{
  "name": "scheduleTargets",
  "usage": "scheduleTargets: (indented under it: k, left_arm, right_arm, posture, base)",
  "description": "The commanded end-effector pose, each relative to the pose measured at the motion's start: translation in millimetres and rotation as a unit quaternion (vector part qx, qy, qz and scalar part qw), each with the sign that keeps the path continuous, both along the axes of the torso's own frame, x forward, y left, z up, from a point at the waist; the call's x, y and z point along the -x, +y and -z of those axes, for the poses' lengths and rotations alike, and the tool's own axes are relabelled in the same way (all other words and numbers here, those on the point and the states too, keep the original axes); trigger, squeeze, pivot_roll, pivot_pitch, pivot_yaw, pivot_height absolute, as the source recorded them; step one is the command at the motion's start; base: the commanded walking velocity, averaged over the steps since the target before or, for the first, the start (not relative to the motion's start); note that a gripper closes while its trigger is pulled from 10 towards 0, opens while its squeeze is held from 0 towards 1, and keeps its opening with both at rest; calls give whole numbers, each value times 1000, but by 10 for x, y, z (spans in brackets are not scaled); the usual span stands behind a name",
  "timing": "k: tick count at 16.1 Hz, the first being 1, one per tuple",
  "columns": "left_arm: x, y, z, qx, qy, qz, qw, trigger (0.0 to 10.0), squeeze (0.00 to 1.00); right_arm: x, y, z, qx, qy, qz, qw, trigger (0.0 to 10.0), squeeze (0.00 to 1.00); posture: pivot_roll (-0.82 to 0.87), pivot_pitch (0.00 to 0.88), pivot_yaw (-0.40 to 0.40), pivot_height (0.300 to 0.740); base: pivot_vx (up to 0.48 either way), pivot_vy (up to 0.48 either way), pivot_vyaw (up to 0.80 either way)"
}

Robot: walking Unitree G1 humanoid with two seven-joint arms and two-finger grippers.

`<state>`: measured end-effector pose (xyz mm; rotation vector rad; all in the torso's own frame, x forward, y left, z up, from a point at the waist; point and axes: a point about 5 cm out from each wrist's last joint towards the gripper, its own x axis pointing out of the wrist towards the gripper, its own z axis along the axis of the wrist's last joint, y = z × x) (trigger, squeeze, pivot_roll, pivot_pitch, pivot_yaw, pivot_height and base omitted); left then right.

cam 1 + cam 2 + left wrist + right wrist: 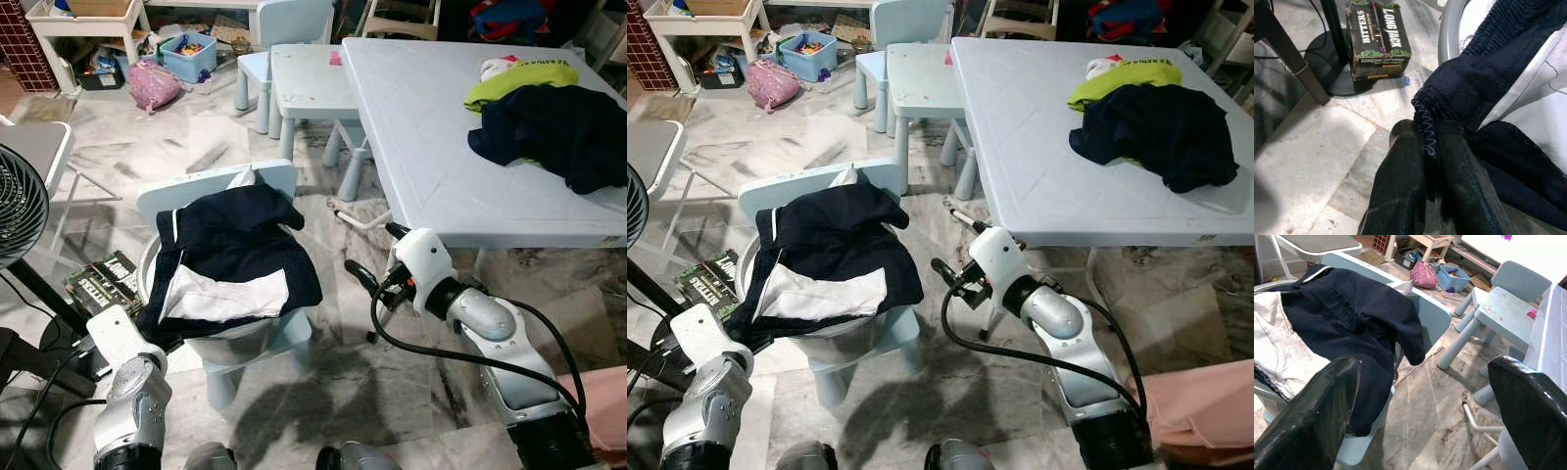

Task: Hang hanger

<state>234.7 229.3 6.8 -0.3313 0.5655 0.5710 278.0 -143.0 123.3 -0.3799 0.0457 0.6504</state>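
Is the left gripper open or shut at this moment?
Shut. In the left wrist view, the left gripper has both fingers pressed onto the hem of the dark garment between them.

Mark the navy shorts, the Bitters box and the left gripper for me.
navy shorts [240, 245], left eye view, dark fabric mid-panel.
Bitters box [1378, 39], left wrist view, printed top.
left gripper [1432, 147], left wrist view, between fingertips at hem.

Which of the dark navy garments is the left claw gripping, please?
The navy garment draped over the pale blue chair; the left claw pinches its hem, unlike the one on the table.
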Motion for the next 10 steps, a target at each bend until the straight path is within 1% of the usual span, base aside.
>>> scheduleTargets:
  k: [1, 2, 3, 4, 5, 6, 7, 10]
  left_arm:
    - [73, 80, 72, -8, 23, -20, 1000, 4824, 0]
    - [60, 65, 98, 11, 15, -21, 1000, 10000, 0]
    - [11, -17, 160, 70, -1, -17, 997, 10000, 1000]
    - [11, -17, 160, 70, -1, -17, 997, 10000, 1000]
    - [-24, -93, 195, 106, -7, -2, 994, 10000, 1000]
    - [-38, -114, 201, 116, -11, 5, 993, 10000, 1000]
    - [-48, -131, 213, 136, -19, 10, 990, 10000, 1000]
    - [-22, -112, 222, 147, -25, 6, 989, 10000, 1000]
  right_arm:
    - [-11, -3, 11, 5, -1, 0, 1000, 10000, 0]
    - [-10, 3, 12, 6, -2, -2, 1000, 10000, 0]
    - [-16, 4, 6, 9, -4, -3, 1000, 10000, 0]
    - [-16, 4, 6, 9, -4, -3, 1000, 10000, 0]
    - [-31, -12, -6, 11, -6, -1, 1000, 10000, 0]
    - [-36, -18, -11, 11, -8, 0, 1000, 10000, 0]
    - [-44, -36, -20, 12, -10, 3, 1000, 10000, 0]
    - [-31, -33, -6, 12, -10, 5, 1000, 10000, 0]
  posture:
    - [-50, 49, -89, 740]
    - [-50, 49, -89, 740]
    - [-51, 49, -97, 740]
    - [-51, 49, -97, 740]
    - [-56, 46, -95, 740]
    - [-58, 46, -93, 740]
    - [-58, 46, -93, 740]
    - [-58, 47, -90, 740]
  base:
    - [0, 0, 0]
    - [0, 0, 0]
    - [0, 0, 0]
    - [0, 0, 0]
    - [0, 0, 0]
    - [0, 0, 0]
    - [0, 0, 0]
    - [0, 0, 0]
